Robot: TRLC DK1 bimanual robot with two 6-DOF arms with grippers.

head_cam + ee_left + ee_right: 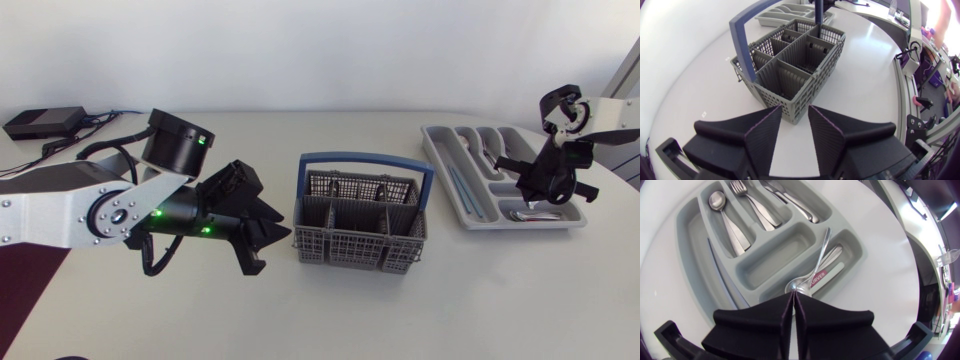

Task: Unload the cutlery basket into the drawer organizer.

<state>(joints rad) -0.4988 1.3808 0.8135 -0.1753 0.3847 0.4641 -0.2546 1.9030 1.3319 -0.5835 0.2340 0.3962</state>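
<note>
overhead, our left gripper (265, 238) sits just beside the basket (360, 215), our right gripper (535, 193) over the organizer (445, 170). left wrist — fingers apart, basket just ahead. right wrist — fingers pressed together, empty, above a spoon (800, 284) lying in the organizer.

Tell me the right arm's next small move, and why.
Probably raise the right end effector clear of the drawer organizer: its fingers are closed on nothing, and the spoon already lies in the compartment just ahead of them. The cutlery basket's visible compartments look empty.
</note>
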